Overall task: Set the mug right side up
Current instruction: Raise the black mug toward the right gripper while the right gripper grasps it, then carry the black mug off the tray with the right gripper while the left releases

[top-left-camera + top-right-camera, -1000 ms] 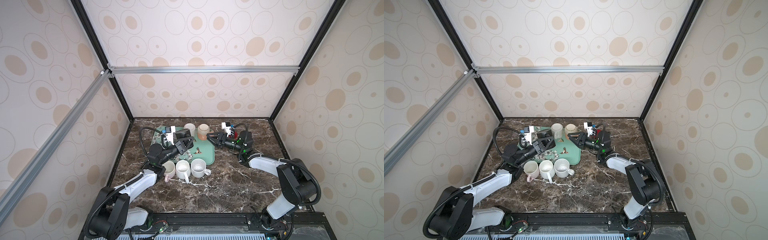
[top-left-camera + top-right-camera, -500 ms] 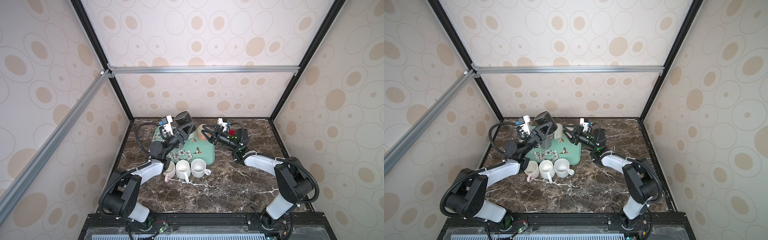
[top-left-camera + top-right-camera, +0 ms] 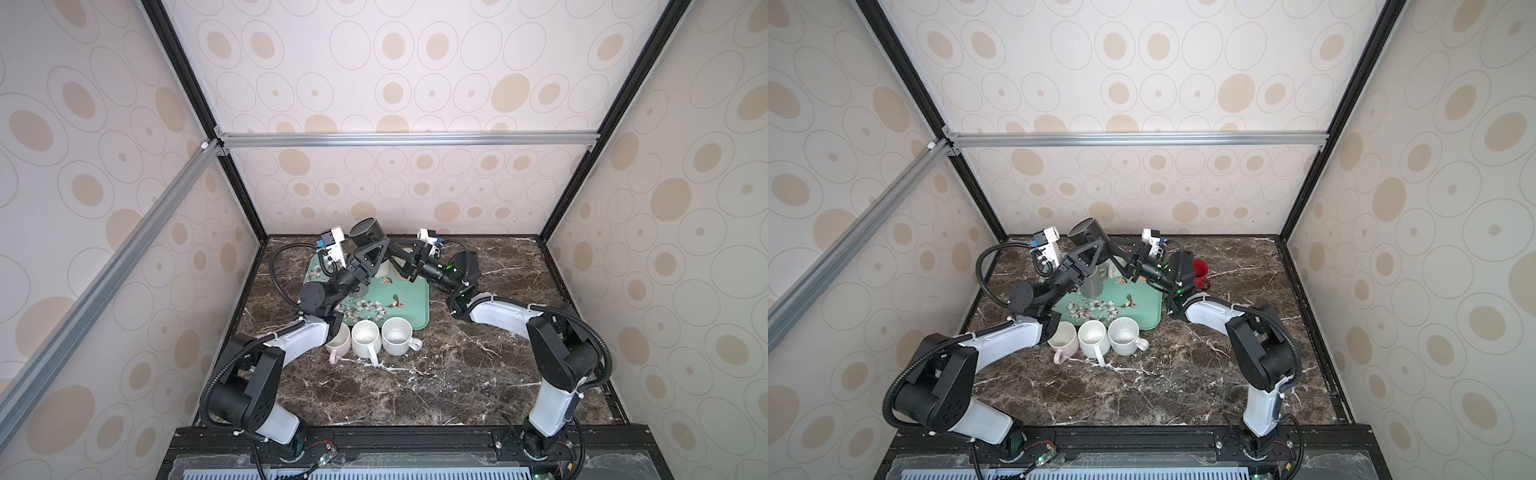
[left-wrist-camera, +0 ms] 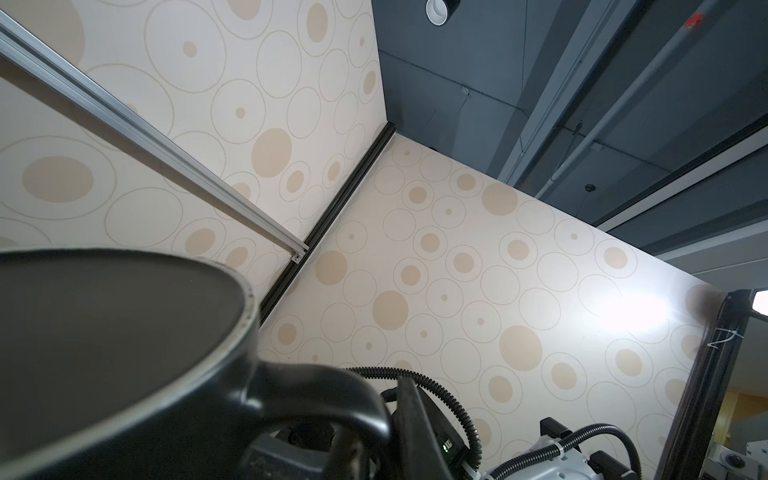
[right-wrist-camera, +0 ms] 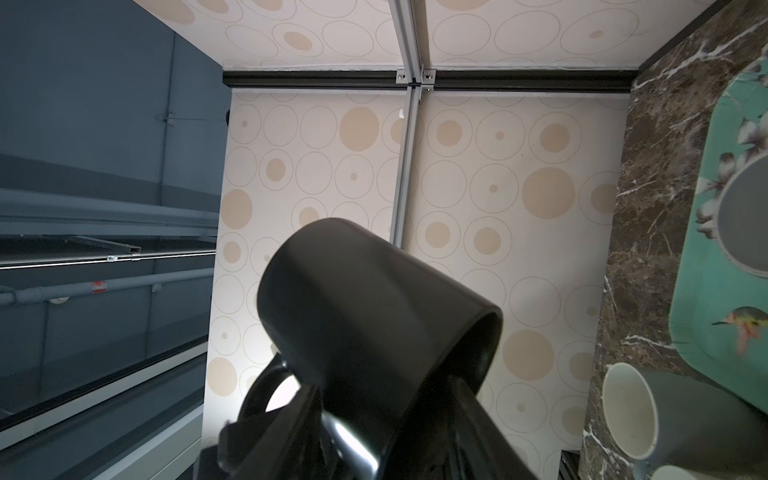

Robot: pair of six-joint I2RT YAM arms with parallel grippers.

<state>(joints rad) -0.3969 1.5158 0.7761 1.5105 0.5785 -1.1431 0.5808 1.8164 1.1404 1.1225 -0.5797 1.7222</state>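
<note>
Left gripper [image 3: 368, 249] is clamping black mug [image 3: 365, 232] handle above green tray [image 3: 415, 316] at 12 o'clock. Right gripper [image 3: 392, 251] jaws are straddling it, apart. Three pale mugs [image 3: 365, 337] are crowding tray's 6 o'clock edge.

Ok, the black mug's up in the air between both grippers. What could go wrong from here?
The left gripper holds the black mug by its handle alone, high up; a slip could drop it onto the grey mug and tray below. The right gripper crowds the same spot; fingers could collide. The left forearm sits close to the pink-handled mug and could knock it.
</note>
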